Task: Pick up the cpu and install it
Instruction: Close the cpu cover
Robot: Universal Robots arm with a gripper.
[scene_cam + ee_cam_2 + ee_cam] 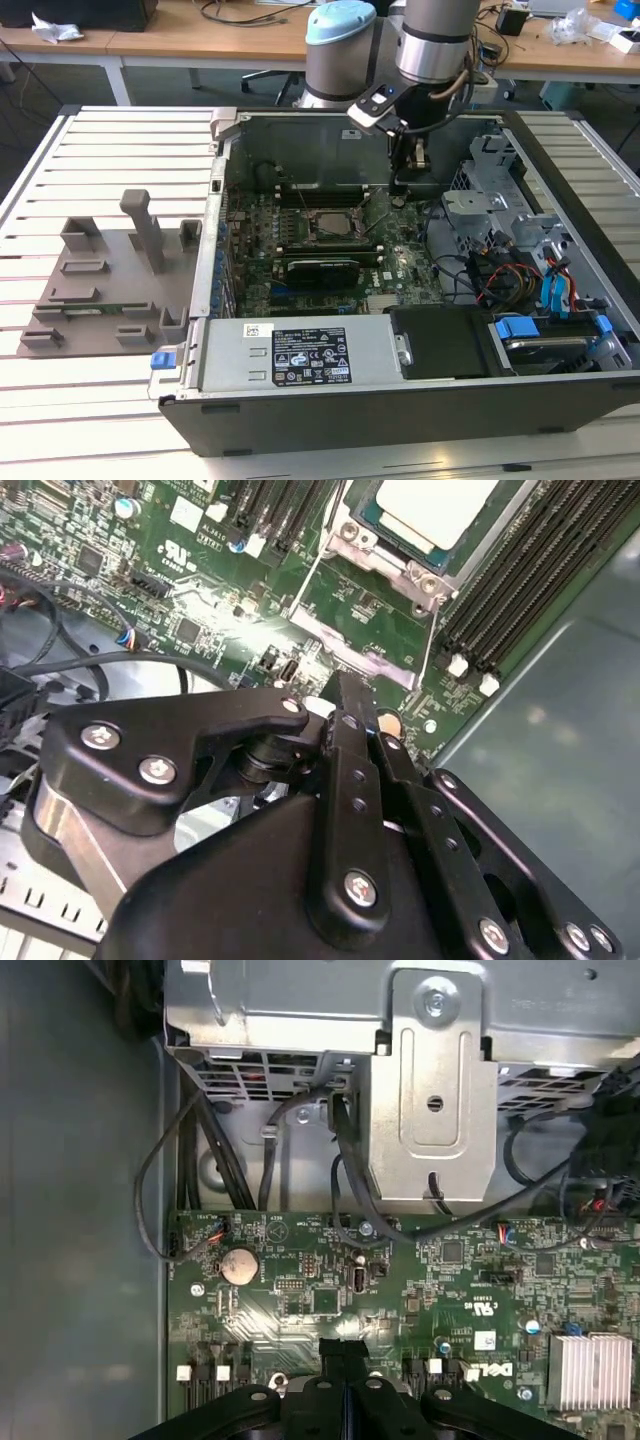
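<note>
The cpu (329, 226) lies flat in the socket in the middle of the motherboard (400, 265), inside the open computer case. Its silvery-white top (436, 508) also shows in the second wrist view, ringed by the socket frame and a thin wire lever (305, 592). My gripper (398, 189) hangs just above the board, at the exterior view's right of the socket. Its black fingers are shut together with nothing between them in both wrist views (339, 687) (343, 1348). It does not touch the cpu.
A grey holder plate with upright posts (110, 280) lies on the slatted table at the exterior view's left. A power supply (300, 355) fills the case front. Metal drive cage (430, 1090), cables (350, 1190), memory slots (520, 590) and a finned heatsink (590, 1370) crowd the board.
</note>
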